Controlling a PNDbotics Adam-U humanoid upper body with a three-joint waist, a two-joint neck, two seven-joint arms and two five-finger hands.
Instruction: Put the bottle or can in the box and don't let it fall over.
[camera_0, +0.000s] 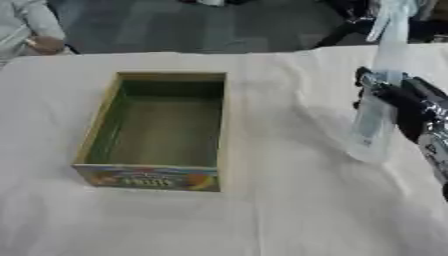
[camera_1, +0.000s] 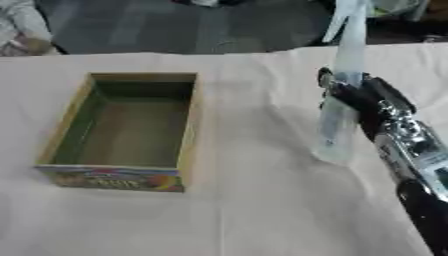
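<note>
Basically, in the left eye view the right robot hand (camera_0: 398, 102) was wrapped around a tall clear bottle (camera_0: 378, 115), grasping it about mid-height, well apart from the open box (camera_0: 157, 132) on the white-clothed table (camera_0: 262, 220). The bottle stood close to upright, its base at or just above the cloth; I couldn't tell which. The box was empty, with a colourful front panel. The left robot hand showed in neither view. In the right eye view the black fingers (camera_1: 350, 95) were curled round the bottle, whose base was right of the box with bare cloth between. The step looked like the carry: lift the base above the box wall, keep the bottle vertical, lower it onto the box floor, and uncurl only once it stands.
</note>
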